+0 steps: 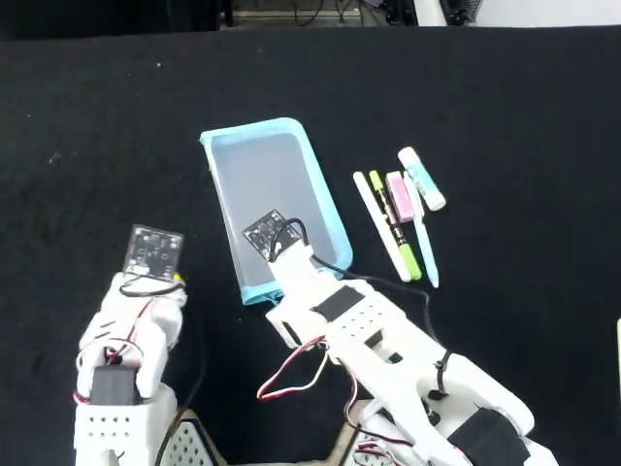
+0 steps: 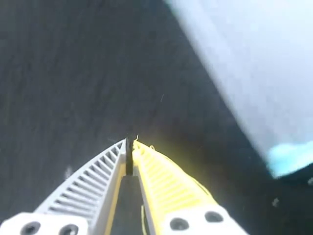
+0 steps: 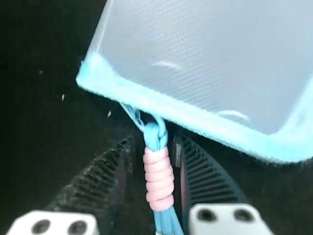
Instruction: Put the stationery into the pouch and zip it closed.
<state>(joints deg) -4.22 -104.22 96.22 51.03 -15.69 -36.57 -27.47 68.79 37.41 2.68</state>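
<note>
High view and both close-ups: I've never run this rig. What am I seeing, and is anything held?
The high view looks down on a black table with two white robot arms; the close-ups come from cameras on their wrists. On the left arm, the left fingers are shut and empty over bare table. The right arm is at the pouch; the right fingers are open either side of its zip pull. The stationery lies beside the pouch, not in it.

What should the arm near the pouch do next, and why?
Probably close the right gripper on the zipper pull: it lies between the open jaws, and the stationery is outside the pouch, which likely needs unzipping first.
</note>
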